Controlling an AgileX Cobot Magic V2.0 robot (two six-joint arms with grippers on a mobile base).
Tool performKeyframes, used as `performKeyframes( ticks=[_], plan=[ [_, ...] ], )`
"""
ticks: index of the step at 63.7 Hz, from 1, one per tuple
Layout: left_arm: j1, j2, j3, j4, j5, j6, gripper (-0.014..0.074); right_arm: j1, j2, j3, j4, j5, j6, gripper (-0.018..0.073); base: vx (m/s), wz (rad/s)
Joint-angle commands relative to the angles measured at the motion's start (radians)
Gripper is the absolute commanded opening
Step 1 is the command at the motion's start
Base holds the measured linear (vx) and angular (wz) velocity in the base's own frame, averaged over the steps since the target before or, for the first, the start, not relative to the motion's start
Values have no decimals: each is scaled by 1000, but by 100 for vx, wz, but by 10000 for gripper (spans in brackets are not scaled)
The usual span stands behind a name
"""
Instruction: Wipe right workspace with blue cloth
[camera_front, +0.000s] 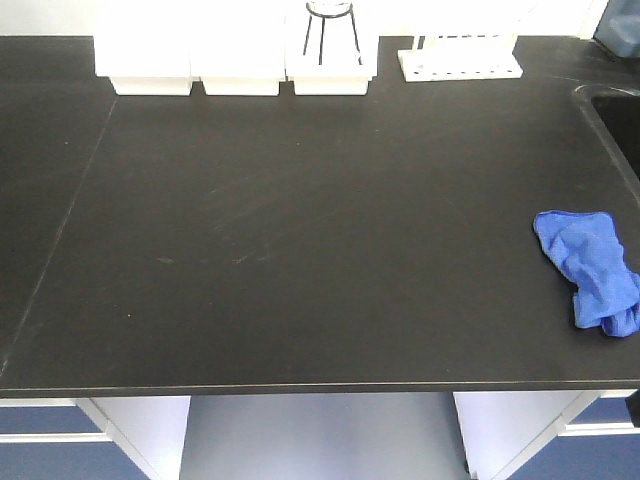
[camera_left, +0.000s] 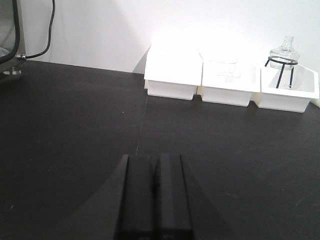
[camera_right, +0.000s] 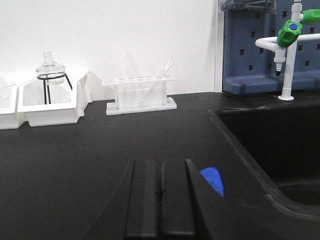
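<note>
1. Front cam: blue cloth (camera_front: 590, 270) lies bunched on the far right of the black tabletop (camera_front: 300, 230), towards the front edge. Its lower end runs up to the right border of the pic.
2. Sink (camera_front: 615, 110) is cut into the back-right corner of the tabletop. The cloth sits nearer the front than the basin and apart from it.
3. R wrist cam: right pincer (camera_right: 161, 162) is well above the tabletop, fingers pressed together w/ only a thin seam showing. It's pinching nothing that I can see.
4. Same cam: a small blue corner of the cloth peeks out just right of the right pincer's finger. They aren't touching.
5. L wrist cam: left pincer (camera_left: 153, 160) also has its fingers pressed flat together, over bare tabletop on the left side. The cloth isn't in that view.
6. Only a dark tip of the right pincer shows in the front cam, at the lower right edge.
7. Back edge, L to R: three white bins (camera_front: 240, 60) in a row, the rightmost holding a glass flask (camera_left: 285, 52) on a black wire stand. Then a white test-tube rack (camera_front: 460, 62) w/ a couple of tubes leaning in it.
8. Behind the sink: a white tap (camera_right: 289, 60) w/ green knobs, and a blue pegboard (camera_right: 250, 55) on the wall.
9. Faint smudges show mid-tabletop in the front cam.
</note>
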Motion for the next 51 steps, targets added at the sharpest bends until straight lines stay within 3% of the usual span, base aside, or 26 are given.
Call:
performKeyframes(
  ticks=[1,51],
  plan=[
    [-5,-15,31,0,-83,-8,-6,-4,-8,21,-1,-76,-2,-8,0,0],
    [-5,-15,31,0,-83,-8,-6,-4,-8,21,-1,-78,-2,-8,0,0]
  ],
)
